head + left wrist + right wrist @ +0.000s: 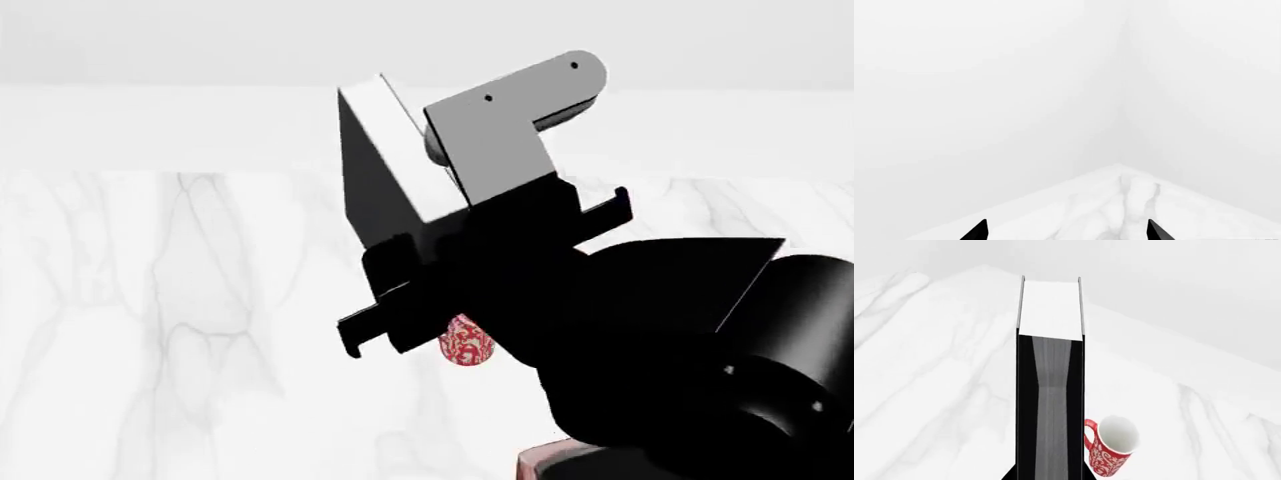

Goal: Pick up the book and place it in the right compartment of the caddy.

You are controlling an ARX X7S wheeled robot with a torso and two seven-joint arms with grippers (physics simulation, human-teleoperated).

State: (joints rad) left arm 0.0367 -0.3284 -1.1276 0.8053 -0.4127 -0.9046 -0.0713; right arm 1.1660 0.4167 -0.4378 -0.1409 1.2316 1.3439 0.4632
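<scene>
Black housing of the right arm fills the lower right of the head view, raised well above the marble table (160, 300). Its right gripper (461, 235) points up and away from the robot and is clamped on the book (380, 180), which is lifted clear of the tabletop and tilted. In the right wrist view the book (1051, 390) stands edge-on between the black jaws, black spine facing the camera, its far end reaching toward the table's far corner.

Left gripper (1067, 231): only two black fingertips (977, 231) show, set wide apart with nothing between them, aimed at a corner of the table (1134, 200) where it meets the white walls.

Count: one book, one mug, one caddy (partly seen), two grippers.

One red-and-white patterned mug (1111, 445) stands upright on the table below the held book, handle turned toward the book, interior white. In the head view just a small patch of the mug (466, 343) shows beneath the gripper.

Hidden or cut off: the caddy (541, 462) appears only as a reddish-brown and pink sliver at the near edge of the table, under the right arm; its compartments cannot be made out. The left arm itself is out of the head view. The book's near end is cut off by the right wrist frame.
</scene>
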